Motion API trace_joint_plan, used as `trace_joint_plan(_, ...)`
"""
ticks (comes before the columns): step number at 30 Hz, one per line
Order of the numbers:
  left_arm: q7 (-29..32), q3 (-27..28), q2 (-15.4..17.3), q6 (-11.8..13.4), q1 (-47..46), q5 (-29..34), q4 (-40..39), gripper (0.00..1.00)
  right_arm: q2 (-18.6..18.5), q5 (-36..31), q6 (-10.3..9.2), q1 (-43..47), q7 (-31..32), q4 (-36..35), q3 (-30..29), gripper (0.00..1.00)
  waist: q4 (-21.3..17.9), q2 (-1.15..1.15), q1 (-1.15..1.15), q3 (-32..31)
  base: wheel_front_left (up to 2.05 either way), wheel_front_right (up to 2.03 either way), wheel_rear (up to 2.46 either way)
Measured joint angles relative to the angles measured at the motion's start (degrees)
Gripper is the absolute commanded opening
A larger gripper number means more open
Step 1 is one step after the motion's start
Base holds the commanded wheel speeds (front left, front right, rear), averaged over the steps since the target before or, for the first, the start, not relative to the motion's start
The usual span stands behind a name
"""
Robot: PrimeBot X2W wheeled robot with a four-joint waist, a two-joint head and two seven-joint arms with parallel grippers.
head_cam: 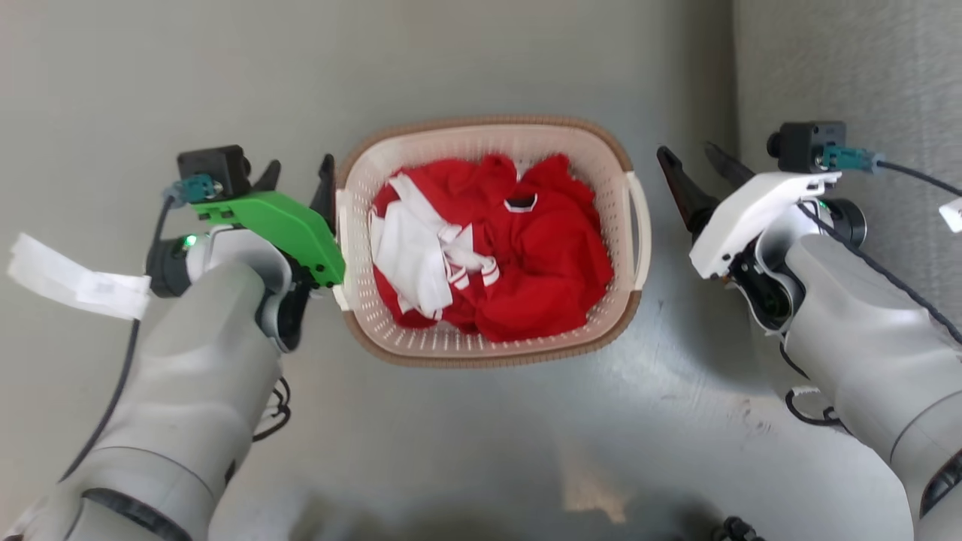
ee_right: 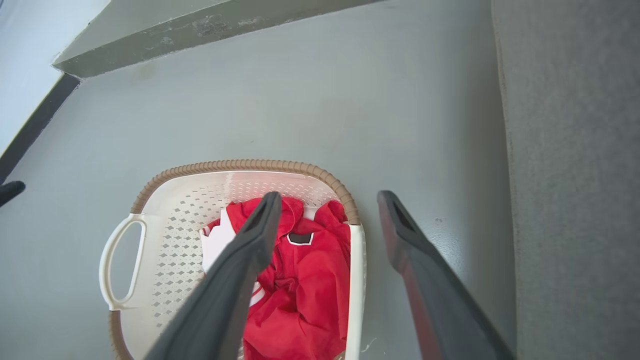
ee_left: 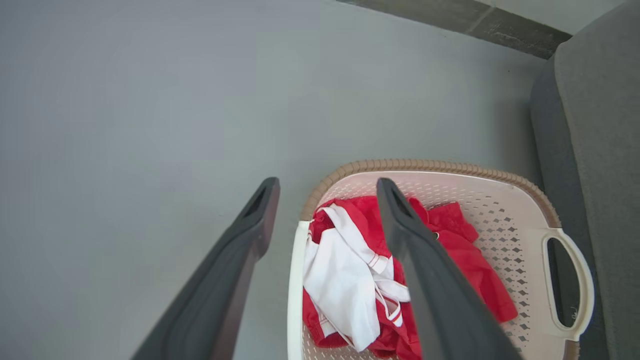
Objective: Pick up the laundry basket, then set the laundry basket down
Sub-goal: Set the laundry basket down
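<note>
Both claws are spread wide and hold nothing. The left claw (head_cam: 299, 167) hangs close against the left handle (head_cam: 342, 225) of the basket (head_cam: 451, 146). One long dark finger is outside the handle and, in the left wrist view, the other is over the laundry, so we judge that closing would pinch the white bar between them. The right claw (head_cam: 686, 150) is posed the same way at the right handle (head_cam: 640, 225), though from the head camera we place it just beside the handle, not touching. We read the mirrored stance as preparation for a level, two-sided lift that has not begun. The basket sits on the floor (head_cam: 481, 60) between the arms. It is a rounded rectangle of cream plastic, its walls pierced with rows of small diamond holes under a brown ribbed, rope-look rim, with smooth white loop handles. Inside lie soft, crumpled red clothes (head_cam: 541, 248) and a white garment (head_cam: 409, 263) with red trim. The floor is smooth, grey and faintly scuffed. Coarse grey upholstery (head_cam: 849, 60), perhaps a couch, rises at the right, well apart from the basket.
</note>
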Motion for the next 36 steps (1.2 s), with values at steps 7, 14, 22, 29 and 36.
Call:
trace_joint_plan(7, -0.01, 2.69, 1.99, -0.12, 2.04, 4.39, -4.58, 1.0, -1.11, -0.67, 0.0, 1.01, -0.1, -3.45, -3.13, 1.0, -0.45, 0.0, 0.0, -5.45, 0.0, 0.0, 0.0)
trace_joint_plan(14, -0.01, 7.72, 2.42, -0.12, 7.7, 7.3, -9.8, 1.0, -2.29, -2.71, -0.01, 3.91, -0.15, -7.38, -8.44, 1.0, -0.84, 0.0, 0.0, -10.95, 0.0, 0.0, 0.0)
trace_joint_plan(22, -0.01, 12.47, 2.02, -0.12, 13.65, 11.6, -16.94, 1.0, -3.99, -6.02, -0.01, 10.5, -0.16, -11.47, -15.79, 1.0, -0.77, 0.0, 0.0, -17.23, 0.0, 0.0, 0.0)
trace_joint_plan(29, -0.01, 17.95, 2.21, -0.05, 20.09, 15.1, -23.39, 1.0, -3.42, -9.65, -0.01, 16.66, -0.16, -15.69, -20.69, 1.0, -0.4, 0.0, 0.0, -22.71, 0.0, 0.0, 0.0)
trace_joint_plan(36, -0.01, 21.57, 2.41, 0.18, 28.11, 19.33, -29.33, 1.0, -1.88, -13.27, -0.19, 22.31, -0.16, -20.25, -25.87, 1.0, -0.47, 0.0, 0.0, -28.23, 0.0, 0.0, 0.0)
